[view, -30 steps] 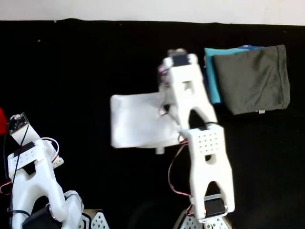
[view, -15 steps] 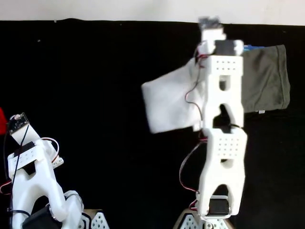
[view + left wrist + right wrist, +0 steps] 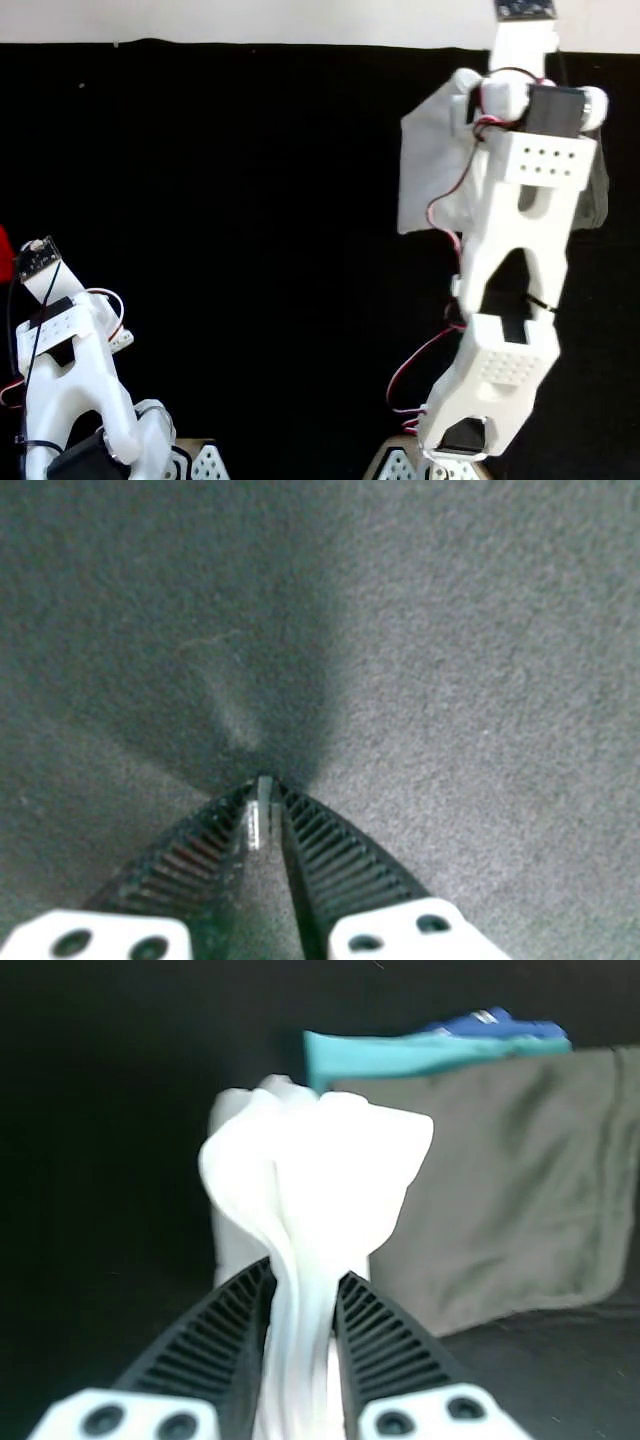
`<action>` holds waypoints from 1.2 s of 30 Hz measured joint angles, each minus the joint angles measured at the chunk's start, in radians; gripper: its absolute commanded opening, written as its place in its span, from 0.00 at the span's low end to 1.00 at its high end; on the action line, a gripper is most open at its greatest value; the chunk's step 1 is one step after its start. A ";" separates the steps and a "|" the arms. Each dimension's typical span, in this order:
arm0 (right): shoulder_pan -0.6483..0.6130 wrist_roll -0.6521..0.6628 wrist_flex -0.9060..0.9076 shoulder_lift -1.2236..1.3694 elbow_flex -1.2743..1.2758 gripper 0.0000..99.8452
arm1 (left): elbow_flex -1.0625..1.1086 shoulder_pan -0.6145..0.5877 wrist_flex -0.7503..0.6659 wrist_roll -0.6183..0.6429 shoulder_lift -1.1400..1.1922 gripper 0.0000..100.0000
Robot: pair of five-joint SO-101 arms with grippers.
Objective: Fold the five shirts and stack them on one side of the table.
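One folded white cloth shirt (image 3: 310,1160) hangs bunched in the right pincer (image 3: 300,1278), jaws clamped tight on it, up off the black tabletop (image 3: 250,200) at the far right side. Stack sits just beyond it: folded grey shirt (image 3: 500,1180) on top, teal shirt (image 3: 400,1060) and blue shirt (image 3: 500,1022) edges under, so the drop likely wants a short carry over the grey, long edge squared to the pile. Left pincer (image 3: 262,792) closed on nothing, low over bare tabletop, well apart; right arm is nearer.

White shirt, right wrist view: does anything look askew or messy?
Yes. The white shirt hangs bunched and creased from the right pincer, not a flat fold; the grey shirt beyond it lies flat.
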 measured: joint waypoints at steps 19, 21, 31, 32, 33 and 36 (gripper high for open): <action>0.285 0.307 -0.497 0.353 0.011 0.01 | 0.000 0.000 0.000 0.000 0.000 0.02; 0.296 0.307 -0.516 0.353 0.011 0.01 | 0.000 0.000 0.000 0.000 0.000 0.02; 0.358 0.255 -0.638 0.353 0.018 0.01 | 0.000 0.000 0.000 0.000 0.000 0.02; 0.358 0.255 -0.638 0.353 0.018 0.01 | 0.000 0.000 0.000 0.000 0.000 0.02; 0.358 0.255 -0.638 0.353 0.018 0.01 | 0.000 0.000 0.000 0.000 0.000 0.02; 0.358 0.253 -0.638 0.353 0.018 0.09 | 0.000 0.000 0.000 0.000 0.000 0.02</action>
